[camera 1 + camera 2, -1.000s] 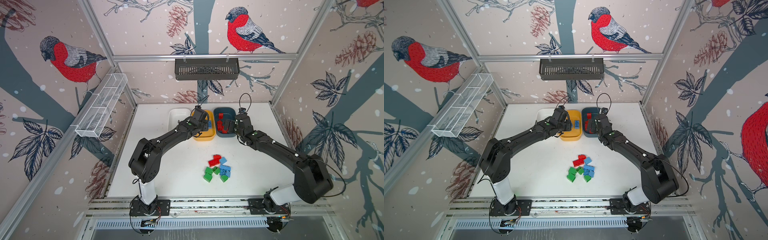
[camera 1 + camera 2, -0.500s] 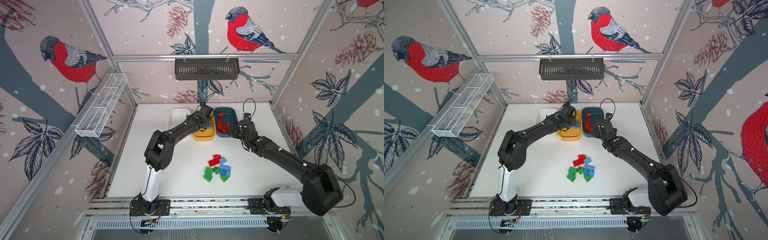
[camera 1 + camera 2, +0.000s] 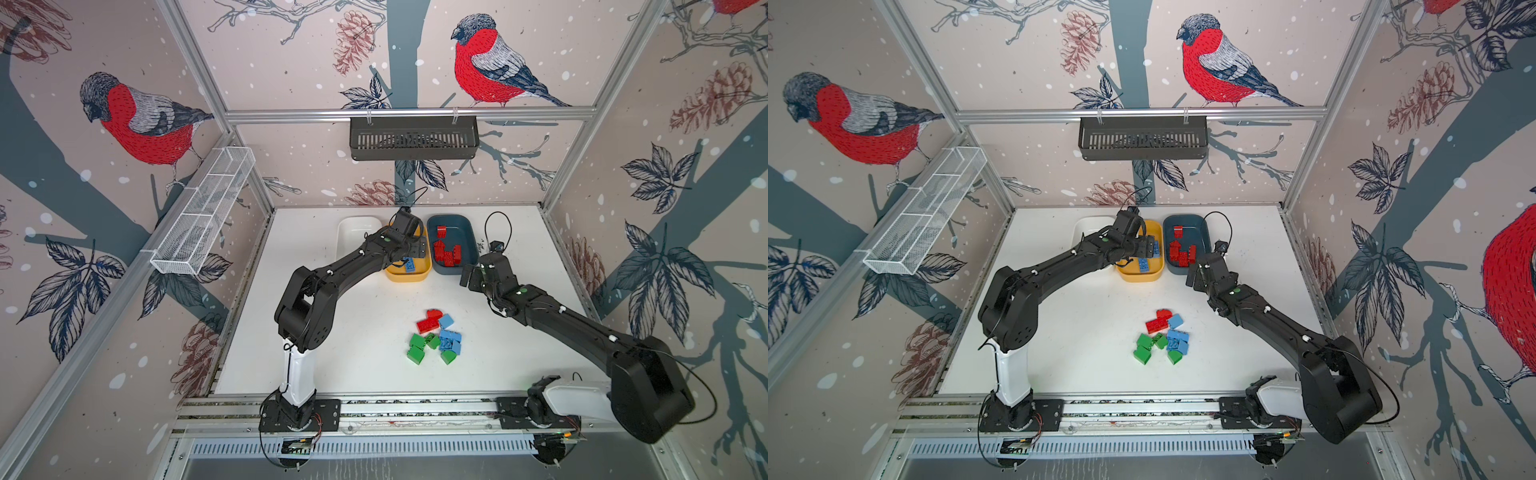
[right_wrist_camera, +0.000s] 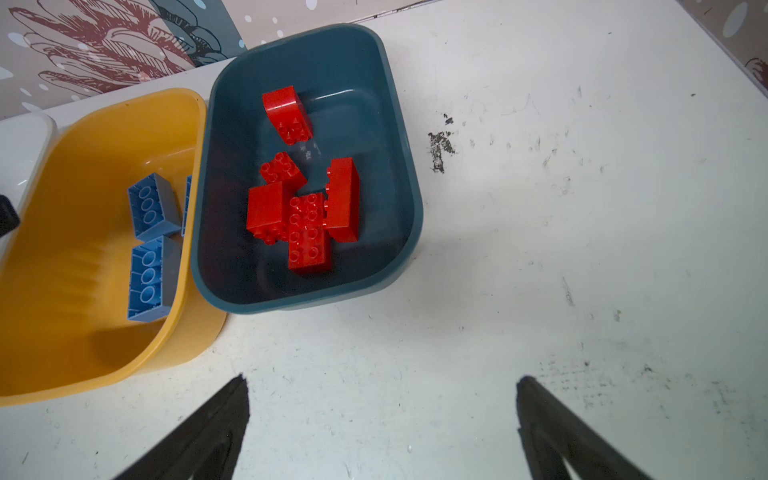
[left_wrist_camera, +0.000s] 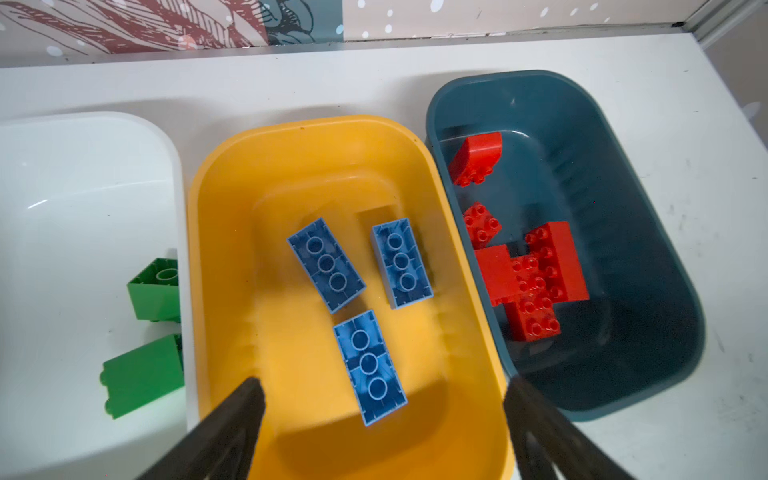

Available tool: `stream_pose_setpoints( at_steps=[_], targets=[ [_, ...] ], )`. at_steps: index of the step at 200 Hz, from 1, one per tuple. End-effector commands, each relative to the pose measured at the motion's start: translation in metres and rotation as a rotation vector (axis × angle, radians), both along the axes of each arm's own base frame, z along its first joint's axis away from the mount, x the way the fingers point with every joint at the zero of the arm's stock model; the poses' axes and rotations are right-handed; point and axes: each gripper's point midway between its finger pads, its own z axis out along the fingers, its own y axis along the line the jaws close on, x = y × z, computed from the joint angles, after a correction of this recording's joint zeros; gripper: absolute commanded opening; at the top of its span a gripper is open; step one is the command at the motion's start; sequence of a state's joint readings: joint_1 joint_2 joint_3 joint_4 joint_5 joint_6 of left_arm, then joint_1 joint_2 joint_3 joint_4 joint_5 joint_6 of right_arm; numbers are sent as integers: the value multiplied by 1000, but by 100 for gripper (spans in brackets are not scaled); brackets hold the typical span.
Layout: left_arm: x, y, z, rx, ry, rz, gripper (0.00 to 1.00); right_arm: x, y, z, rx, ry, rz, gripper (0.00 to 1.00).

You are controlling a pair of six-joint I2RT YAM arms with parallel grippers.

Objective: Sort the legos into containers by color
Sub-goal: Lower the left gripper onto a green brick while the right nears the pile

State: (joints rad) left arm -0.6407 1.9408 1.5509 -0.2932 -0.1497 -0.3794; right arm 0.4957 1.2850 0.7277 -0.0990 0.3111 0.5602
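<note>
Yellow tub (image 5: 291,174) holds blue; the lego pile (image 3: 436,338) is next.
Your left gripper (image 5: 384,384) hangs spread and empty over it, three blue bricks (image 5: 326,264) below. Your right gripper (image 4: 382,380), also agape, sits right of that tub, past the teal tub (image 4: 357,75), nearer the pile off its near side.

Occluded | shallow white plastic tub (image 3: 352,232): near half hidden by left arm (image 3: 353,261), both top views | green studded plastic bricks (image 5: 153,291): partly behind its rim
</note>
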Motion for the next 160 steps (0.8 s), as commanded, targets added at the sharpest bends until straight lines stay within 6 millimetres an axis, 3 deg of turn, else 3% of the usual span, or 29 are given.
stream_pose_setpoints(
  at_steps=[1,82,114,122,160],
  targets=[
    [-9,-12,15,-40,-39,-65,97,-5,3,-6,28,17,7,100],
    [-79,-15,6,8,-7,-216,97,-43,24,-49,92,148,139,99],
    [-126,-7,-18,85,80,-301,97,-48,12,-59,86,166,78,100],
    [-137,-3,-25,109,108,-309,97,-46,12,-51,110,139,70,100],
    [-205,9,-54,161,265,-358,97,-45,12,-52,137,127,58,100]
  ],
)
